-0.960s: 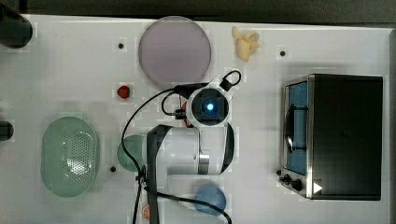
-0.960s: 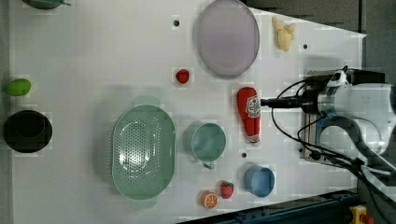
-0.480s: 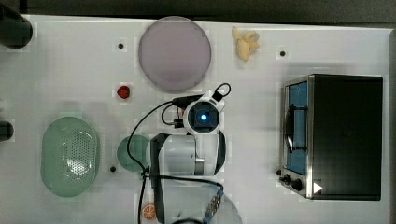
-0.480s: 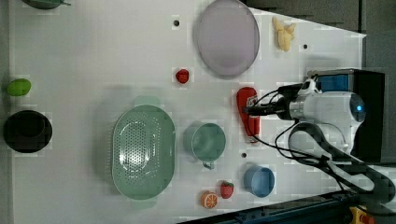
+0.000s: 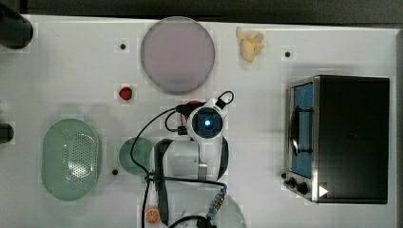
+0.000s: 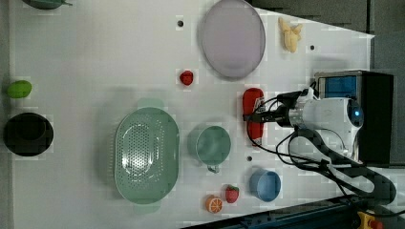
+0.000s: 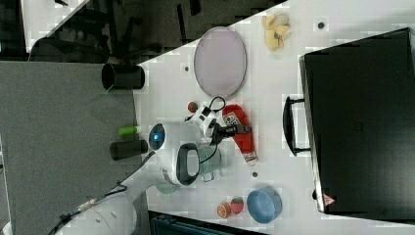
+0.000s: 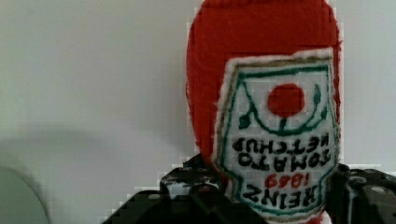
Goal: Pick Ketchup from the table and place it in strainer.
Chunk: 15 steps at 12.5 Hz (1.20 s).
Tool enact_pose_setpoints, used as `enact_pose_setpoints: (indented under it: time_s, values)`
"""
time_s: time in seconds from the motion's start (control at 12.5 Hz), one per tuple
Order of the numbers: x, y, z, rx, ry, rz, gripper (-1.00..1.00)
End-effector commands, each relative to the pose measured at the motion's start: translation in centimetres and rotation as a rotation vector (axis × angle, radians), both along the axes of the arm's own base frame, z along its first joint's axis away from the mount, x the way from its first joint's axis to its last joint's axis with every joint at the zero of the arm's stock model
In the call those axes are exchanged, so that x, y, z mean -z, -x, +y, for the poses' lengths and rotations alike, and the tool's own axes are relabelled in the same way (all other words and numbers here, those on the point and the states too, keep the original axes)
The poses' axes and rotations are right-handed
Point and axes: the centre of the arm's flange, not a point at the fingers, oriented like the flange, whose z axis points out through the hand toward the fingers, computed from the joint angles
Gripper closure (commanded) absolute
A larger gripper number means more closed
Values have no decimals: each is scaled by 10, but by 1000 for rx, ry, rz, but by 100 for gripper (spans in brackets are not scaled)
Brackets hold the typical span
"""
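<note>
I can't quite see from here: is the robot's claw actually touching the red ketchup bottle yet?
Yes. In the wrist view the end effector straddles the Ketchup, a finger right beside its label, and the gripper has closed on it.

The arm point(image 5: 190, 159) reached over the middle of the white worktop point(image 5: 66, 71), its wrist hiding most of the Ketchup point(image 5: 192, 102), of which a red sliver showed. The strainer point(image 5: 70, 159) sat at the top view's left, a green cup point(image 5: 135, 154) just beside it. A grey plate point(image 5: 177, 53) lay above, a strawberry point(image 5: 125, 93) near it. A toaster oven point(image 5: 340, 137) stood at the top view's right.
</note>
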Motion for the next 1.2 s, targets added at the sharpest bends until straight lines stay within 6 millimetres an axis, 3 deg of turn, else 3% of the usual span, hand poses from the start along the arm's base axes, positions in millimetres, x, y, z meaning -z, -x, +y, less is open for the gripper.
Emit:
enact_pose_setpoints:
  time_s: [0.08, 0.4, 0.72, 0.96, 1.2]
  values:
    - [-78, -23, -4, -15, 14, -123, -16]
    - [-184, -18, 13, -42, 30, -75, -16]
    - [-269, -7, 60, 11, 57, 2, -16]
    - [-296, -6, 121, 19, 59, -54, -16]
    - [-294, 10, 189, 107, 47, -55, -16]
